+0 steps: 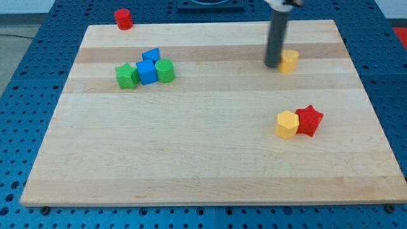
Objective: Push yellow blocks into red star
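Observation:
A red star block (pixel 310 119) lies at the view's right, below the middle. A yellow hexagonal block (pixel 287 124) rests against its left side, touching it. A second yellow block (pixel 289 61), roughly cylindrical, sits near the view's top right. My tip (pixel 272 64) stands on the board right at that block's left side, touching or nearly touching it. The dark rod rises from the tip to the view's top edge.
A cluster at the view's upper left holds a green block (pixel 127 76), a blue cube (pixel 146 72), another blue block (pixel 151 55) and a green cylinder (pixel 165 70). A red cylinder (pixel 123 19) stands on the wooden board (pixel 210 159) at its top left edge.

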{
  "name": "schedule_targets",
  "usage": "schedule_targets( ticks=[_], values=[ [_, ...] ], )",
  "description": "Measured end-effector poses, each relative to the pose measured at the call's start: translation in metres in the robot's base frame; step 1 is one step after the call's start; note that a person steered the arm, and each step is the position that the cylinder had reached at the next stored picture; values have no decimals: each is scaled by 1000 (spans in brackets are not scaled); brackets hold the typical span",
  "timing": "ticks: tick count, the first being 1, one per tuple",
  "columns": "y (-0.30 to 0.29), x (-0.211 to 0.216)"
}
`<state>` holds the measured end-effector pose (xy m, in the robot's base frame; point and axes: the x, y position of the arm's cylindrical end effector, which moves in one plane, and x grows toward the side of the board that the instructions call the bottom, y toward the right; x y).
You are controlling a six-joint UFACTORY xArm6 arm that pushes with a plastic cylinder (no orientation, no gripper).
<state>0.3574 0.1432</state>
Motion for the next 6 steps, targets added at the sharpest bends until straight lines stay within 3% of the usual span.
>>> schedule_targets(
  ticks=[1,2,3,4,6],
  values=[
    [7,-8],
    [-25,-62],
    [20,-68],
    [50,-17],
    [49,69]
  ],
)
